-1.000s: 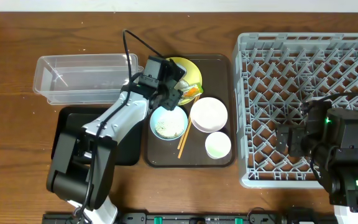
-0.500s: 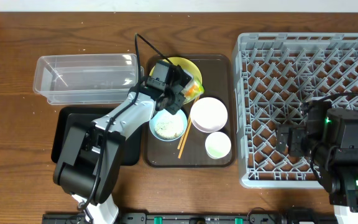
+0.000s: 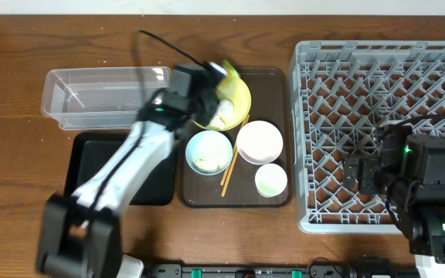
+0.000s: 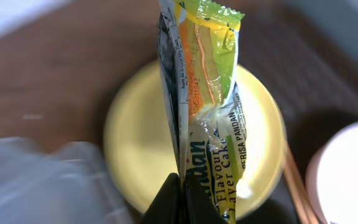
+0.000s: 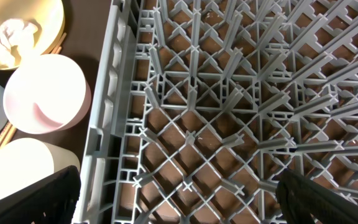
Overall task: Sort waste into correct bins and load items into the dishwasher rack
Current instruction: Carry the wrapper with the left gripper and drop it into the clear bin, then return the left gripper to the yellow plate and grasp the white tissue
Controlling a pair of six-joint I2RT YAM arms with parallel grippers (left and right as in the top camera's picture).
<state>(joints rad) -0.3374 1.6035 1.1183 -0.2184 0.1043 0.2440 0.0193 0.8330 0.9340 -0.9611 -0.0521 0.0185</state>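
My left gripper point(image 4: 182, 186) is shut on the lower edge of the green-and-orange snack wrapper point(image 4: 207, 93), which hangs above the yellow plate point(image 4: 135, 137). From overhead the wrapper point(image 3: 226, 73) is lifted over the plate point(image 3: 238, 100), and a crumpled white scrap point(image 3: 221, 117) still lies on it. The light blue bowl point(image 3: 209, 152) holds rice grains. Beside it are the white bowl point(image 3: 259, 142), the small cup point(image 3: 270, 181) and the chopsticks point(image 3: 229, 174). My right gripper point(image 5: 179, 199) stands open over the grey dishwasher rack point(image 5: 229, 93), holding nothing.
The dishes sit on a dark brown serving tray point(image 3: 273, 81). The clear tub point(image 3: 103, 96) is left of the plate, and the black tray point(image 3: 87, 158) lies below it under my left arm. The rack point(image 3: 385, 116) fills the right side.
My left gripper closed on the wrapper on the plate and lifted it up and slightly left. The right arm has not moved.
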